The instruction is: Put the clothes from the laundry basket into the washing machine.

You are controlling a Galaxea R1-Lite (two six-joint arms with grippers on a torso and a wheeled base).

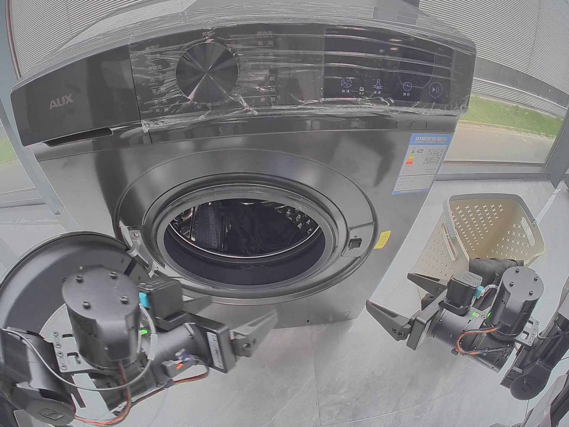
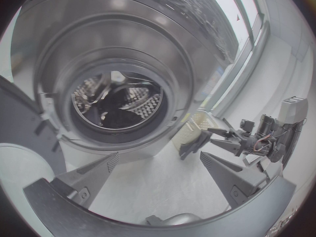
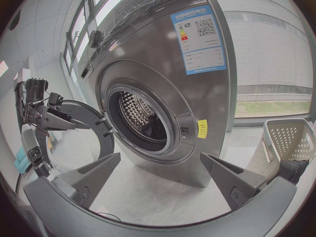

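Front-loading washing machine with its door swung open to the robot's left; dark clothes already lie in the drum. The laundry basket stands upright on the floor just beside the machine's right flank. A dark garment is bunched at its mouth; whether it is one piece or several cannot be told. The right gripper hovers near the basket, jaws wide and empty. The left gripper, likewise wide and empty, hangs below the drum opening. The step in hand appears to be fetching that garment: the right gripper should turn to the basket mouth, bite deep into the bulk of cloth, lift it clear, and release well inside the drum so nothing trails out.
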